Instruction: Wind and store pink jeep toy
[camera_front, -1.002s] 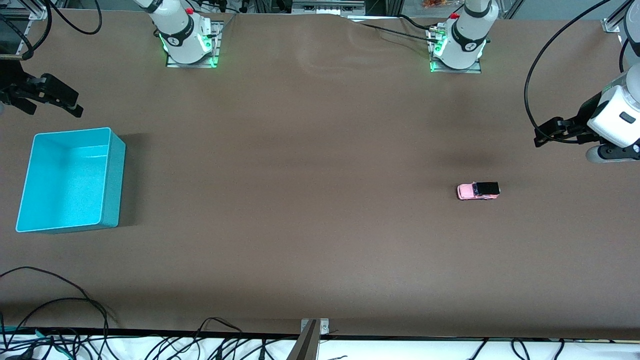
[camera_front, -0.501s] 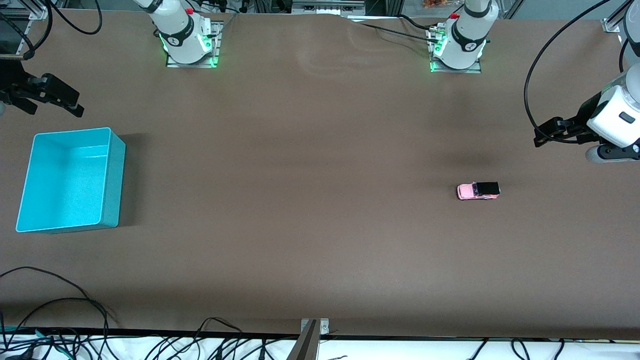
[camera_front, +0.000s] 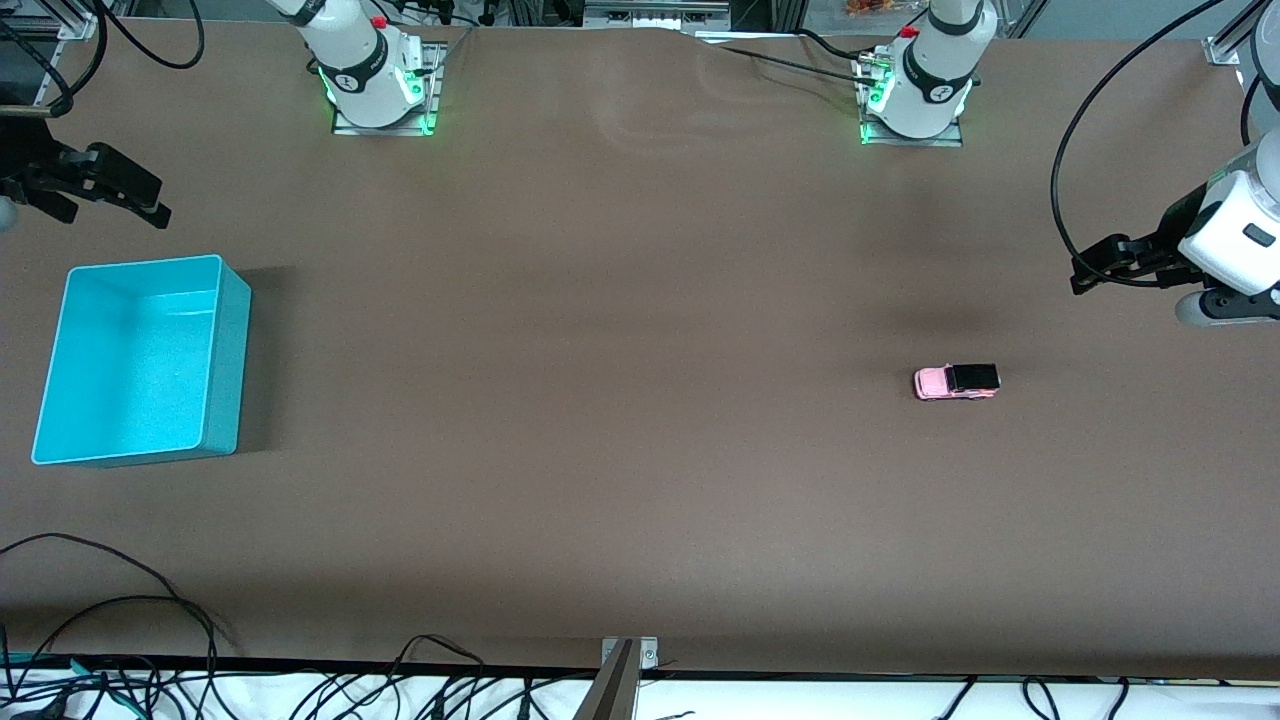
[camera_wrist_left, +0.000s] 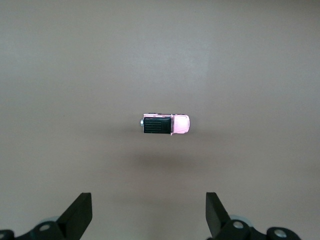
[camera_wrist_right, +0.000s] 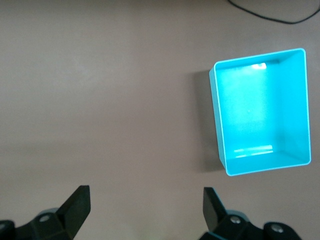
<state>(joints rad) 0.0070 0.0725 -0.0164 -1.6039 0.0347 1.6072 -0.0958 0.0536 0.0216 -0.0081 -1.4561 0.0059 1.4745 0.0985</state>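
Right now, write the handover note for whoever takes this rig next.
Left gripper: open, empty, up in the air at the left arm's end of the table.
Right gripper: open, empty, up in the air at the right arm's end, by the teal bin.
Pink jeep toy: on its wheels on the table, untouched.
Bin: empty.
Done: nothing.
Left: pick up the jeep, wind it, store it in the bin.

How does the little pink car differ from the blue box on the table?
The pink jeep toy is tiny; the teal bin is far larger. The jeep is light pink with a black rear roof; the bin is one plain teal colour. The jeep sits toward the left arm's end of the table, the bin toward the right arm's end. Both rest on the brown table, and neither is touched by a gripper.
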